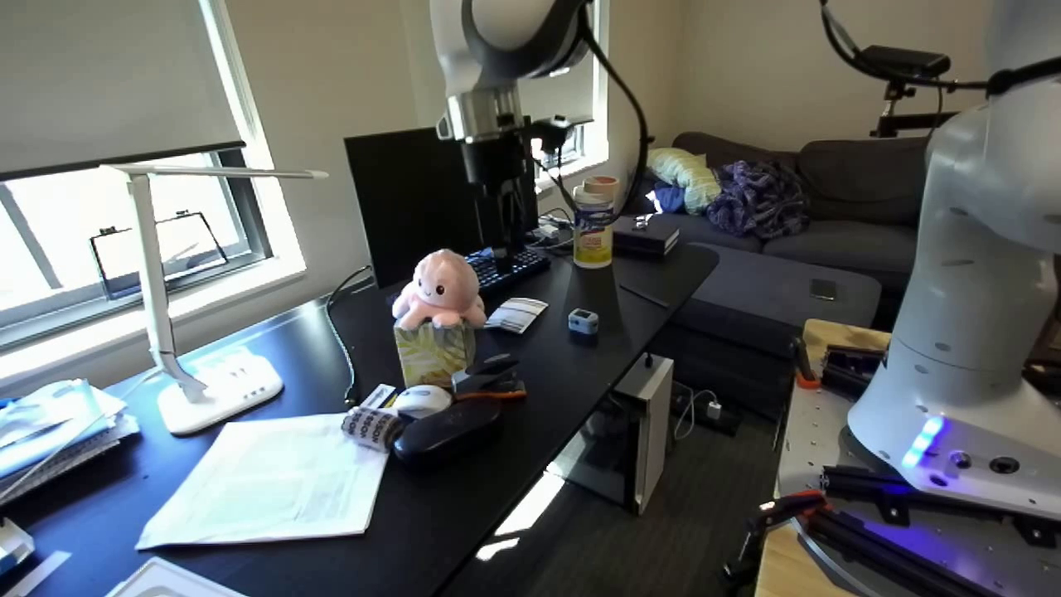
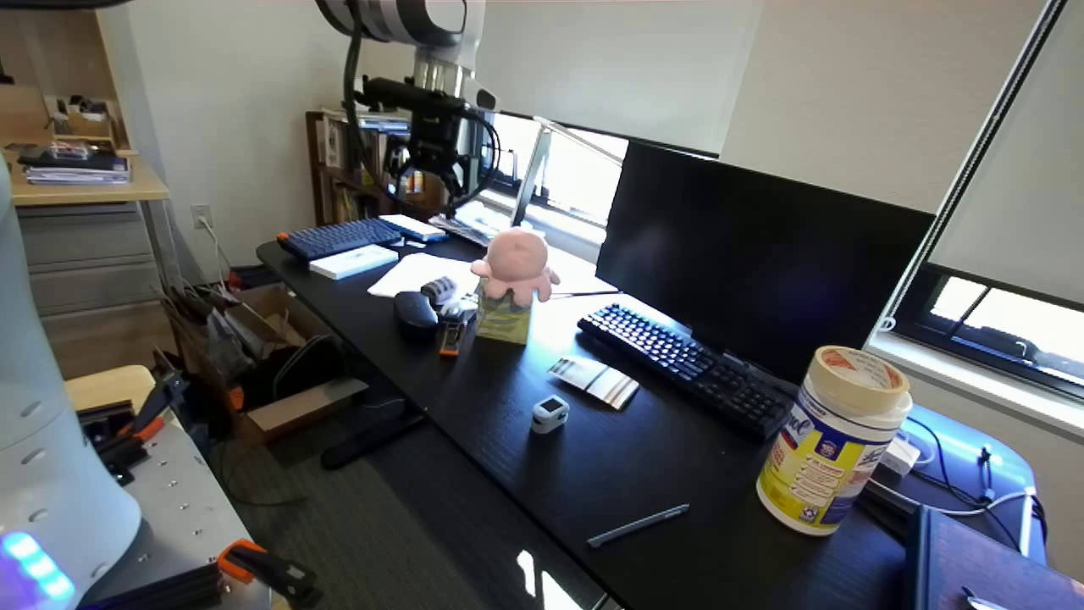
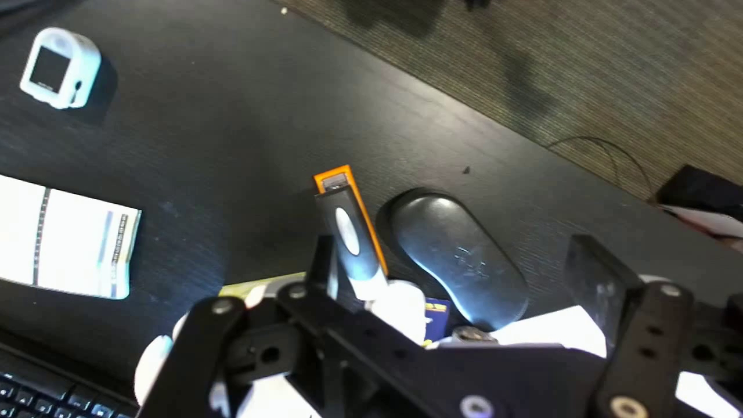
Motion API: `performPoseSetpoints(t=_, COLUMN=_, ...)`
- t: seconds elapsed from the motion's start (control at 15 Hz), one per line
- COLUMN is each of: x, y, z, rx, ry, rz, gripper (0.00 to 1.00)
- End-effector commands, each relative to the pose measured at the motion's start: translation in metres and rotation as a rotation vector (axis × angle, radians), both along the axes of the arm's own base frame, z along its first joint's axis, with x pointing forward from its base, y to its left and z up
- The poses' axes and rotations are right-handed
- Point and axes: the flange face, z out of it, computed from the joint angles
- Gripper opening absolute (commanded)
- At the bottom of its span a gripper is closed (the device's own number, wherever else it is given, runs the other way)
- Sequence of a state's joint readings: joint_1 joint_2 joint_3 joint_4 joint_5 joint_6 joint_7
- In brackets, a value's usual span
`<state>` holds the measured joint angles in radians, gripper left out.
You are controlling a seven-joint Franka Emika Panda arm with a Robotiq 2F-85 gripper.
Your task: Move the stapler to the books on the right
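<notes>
High over a black desk (image 1: pixel 564 373), a robot arm (image 1: pixel 506 29) reaches in from the top of both exterior views, its wrist bent so that the gripper (image 3: pixel 455 261) points down, close to vertical. We see the gripper hanging well above the stapler (image 3: pixel 351 232), its two fingers (image 3: pixel 603 284) spread wide and empty. In the wrist view the stapler, dark with an orange base, shows beside one fingertip. It rests on the desk between a dark case (image 1: pixel 448 433) and the patterned box (image 1: pixel 435 356) that bears a pink plush (image 1: pixel 439 286); a white mouse (image 1: pixel 423 400) lies just beside it. Well apart from it, at the edge of an exterior view, we find the books (image 1: pixel 62 427) lying flat, dark, at the other end of the desk and near a yellow-labelled wipes tub. The arm's base (image 1: pixel 945 398), aglow with a blue light (image 1: pixel 922 442), stands on a separate bench (image 1: pixel 845 333) beside the desk.
</notes>
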<state>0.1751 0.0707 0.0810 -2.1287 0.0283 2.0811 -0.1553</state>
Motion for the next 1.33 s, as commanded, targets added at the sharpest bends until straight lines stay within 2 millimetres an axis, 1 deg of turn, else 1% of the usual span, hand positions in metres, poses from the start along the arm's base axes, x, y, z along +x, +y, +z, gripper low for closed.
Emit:
performPoseSetpoints(t=0.0, x=0.042, y=0.009, z=-0.042, rx=-0.121, ry=-0.047, rz=0.011, gripper=1.00)
performPoseSetpoints(t=0.07, x=0.049, y=0.010, z=-0.053, rx=-0.135, ry=-0.062, rz=0.012, gripper=1.00)
performPoseSetpoints(t=0.13, x=0.051, y=0.009, z=-0.061, rx=-0.140, ry=-0.071, rz=0.000, gripper=1.00)
performPoseSetpoints(t=0.4, x=0.048, y=0.017, z=-0.088, rx=-0.086, ry=-0.128, rz=-0.101, gripper=1.00)
performPoseSetpoints(t=0.53, x=0.038, y=0.018, z=-0.098, rx=-0.065, ry=-0.143, rz=-0.163, gripper=1.00)
performPoseSetpoints(t=0.73, x=0.020, y=0.025, z=-0.119, rx=-0.096, ry=-0.115, rz=-0.214, gripper=1.00)
performPoseSetpoints(t=0.87, x=0.015, y=0.031, z=-0.136, rx=-0.104, ry=-0.076, rz=-0.193, gripper=1.00)
performPoseSetpoints(t=1.0, x=0.019, y=0.032, z=-0.150, rx=-0.118, ry=-0.056, rz=-0.147, gripper=1.00)
performPoseSetpoints(t=1.2, x=0.027, y=0.025, z=-0.165, rx=-0.164, ry=-0.025, rz=-0.102, gripper=1.00)
performPoseSetpoints(t=1.27, x=0.030, y=0.019, z=-0.170, rx=-0.170, ry=-0.019, rz=-0.089, gripper=1.00)
